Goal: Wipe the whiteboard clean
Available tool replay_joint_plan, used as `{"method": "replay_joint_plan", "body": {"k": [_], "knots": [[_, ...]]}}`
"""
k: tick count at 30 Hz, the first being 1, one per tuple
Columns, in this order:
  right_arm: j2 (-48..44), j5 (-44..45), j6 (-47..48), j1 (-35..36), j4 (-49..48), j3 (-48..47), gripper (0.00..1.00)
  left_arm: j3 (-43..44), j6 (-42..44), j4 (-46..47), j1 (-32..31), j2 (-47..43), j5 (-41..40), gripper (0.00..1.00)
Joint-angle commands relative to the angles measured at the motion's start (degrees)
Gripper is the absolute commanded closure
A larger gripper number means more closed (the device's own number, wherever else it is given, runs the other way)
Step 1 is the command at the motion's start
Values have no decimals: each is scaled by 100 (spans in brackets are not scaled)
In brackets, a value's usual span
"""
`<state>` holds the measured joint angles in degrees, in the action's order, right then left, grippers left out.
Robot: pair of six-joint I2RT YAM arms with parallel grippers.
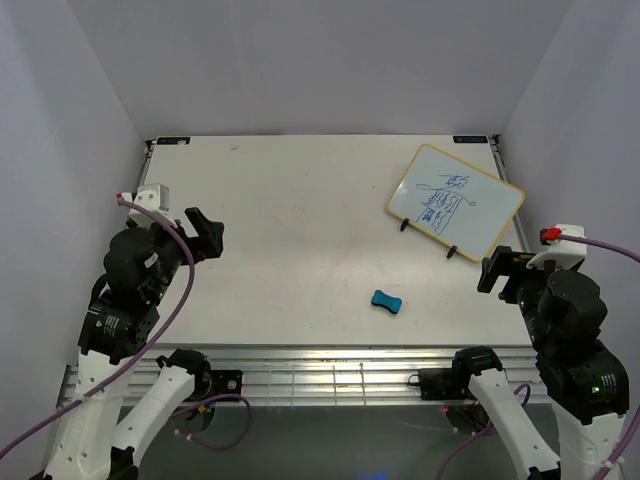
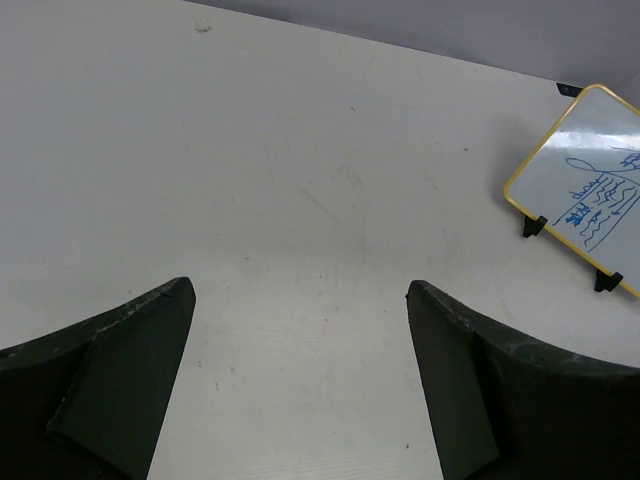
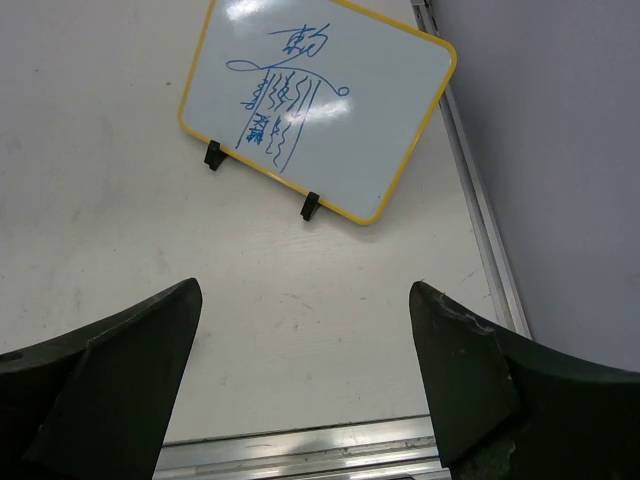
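The whiteboard (image 1: 455, 202), white with a yellow frame, two black feet and blue scribbles, lies at the back right of the table. It also shows in the right wrist view (image 3: 318, 100) and at the right edge of the left wrist view (image 2: 590, 190). A small teal bone-shaped eraser (image 1: 387, 301) lies on the table near the front, right of centre. My left gripper (image 1: 203, 232) is open and empty at the left side. My right gripper (image 1: 500, 272) is open and empty at the right side, in front of the whiteboard.
The white table (image 1: 300, 230) is walled by grey panels at the back and sides. A metal rail (image 1: 330, 365) runs along the front edge, and another rail (image 3: 478, 210) runs along the right edge.
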<state>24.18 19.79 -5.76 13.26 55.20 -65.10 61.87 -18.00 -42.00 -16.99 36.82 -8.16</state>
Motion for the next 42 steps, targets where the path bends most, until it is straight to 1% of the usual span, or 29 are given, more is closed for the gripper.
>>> {"method": "replay_joint_plan", "body": {"k": [1,7,9,12,13,15,17,18,19,20,21,22,24,25,26,27,28,29,30,31,32,34,35,36,38,39,42], "knots": [[-37,69,57,37,-220,-11,10,115,51,25,-23,10,-10,2],[51,236,-48,37,-272,172,10,10,42,34,-23,62,192,2],[-1,35,-66,37,-413,252,10,-17,51,43,-15,54,201,2],[-194,-396,13,37,-895,542,10,-34,69,60,-14,36,385,2],[-325,-580,40,37,-1323,629,10,-60,60,95,-23,36,403,2],[-362,-783,119,37,-1669,946,10,-183,-19,148,-14,45,438,2],[189,-1090,128,37,-1749,1008,10,-332,-124,262,-23,62,561,2],[505,-1457,189,37,-1758,1008,10,-585,-177,358,-15,54,631,2],[1152,-1591,215,37,-1810,991,10,-753,-204,568,-23,36,754,2],[1446,-1714,233,37,-2116,991,10,-929,-221,683,-15,1,798,2],[1762,-1916,512,28,-2293,921,10,-1253,-282,815,-14,-51,807,2],[2479,-1918,627,10,-2364,738,10,-1395,-318,964,-23,-69,808,2],[3290,-1917,743,-190,-2199,159,10,-1659,-380,1097,-15,-87,799,2],[3947,-2318,908,-270,-2180,-471,10,-1869,-397,1158,-23,-87,790,2],[4223,-2478,945,-410,-2258,-695,10,-1941,-423,1185,-23,-78,790,2],[4548,-2741,884,-821,-2311,-941,10,-1959,-424,1176,-15,-61,807,2],[5134,-2787,631,-1060,-2312,-1422,10,-1933,-398,1176,-23,-52,982,2],[5358,-2831,394,-1245,-2303,-1592,10,-1924,-389,1194,-15,-61,1053,2],[5534,-2849,226,-1673,-2277,-1680,10,-1941,-389,1203,-23,-87,1106,2],[5562,-2936,129,-1825,-2564,-1647,10,-1968,-389,1238,-23,-113,1115,2],[5466,-2885,-168,-1931,-2871,-1211,10,-2046,-406,1255,-23,-209,1133,2],[5133,-2421,-364,-2142,-3574,-699,10,-2082,-397,1325,-58,-306,1220,2],[5070,-2158,-565,-2204,-3586,-479,10,-2100,-397,1334,-67,-359,1247,2],[5009,-1607,-645,-2292,-3578,-382,10,-2108,-389,1352,-93,-368,1264,2],[4737,-1522,-681,-2423,-3839,-92,10,-2108,-380,1361,-137,-351,1300,2],[4631,-1505,-811,-2633,-3920,205,10,-2108,-380,1361,-172,-351,1308,2],[4262,-1636,-997,-3056,-4175,716,10,-2143,-380,1387,-216,-377,1300,2]]}}
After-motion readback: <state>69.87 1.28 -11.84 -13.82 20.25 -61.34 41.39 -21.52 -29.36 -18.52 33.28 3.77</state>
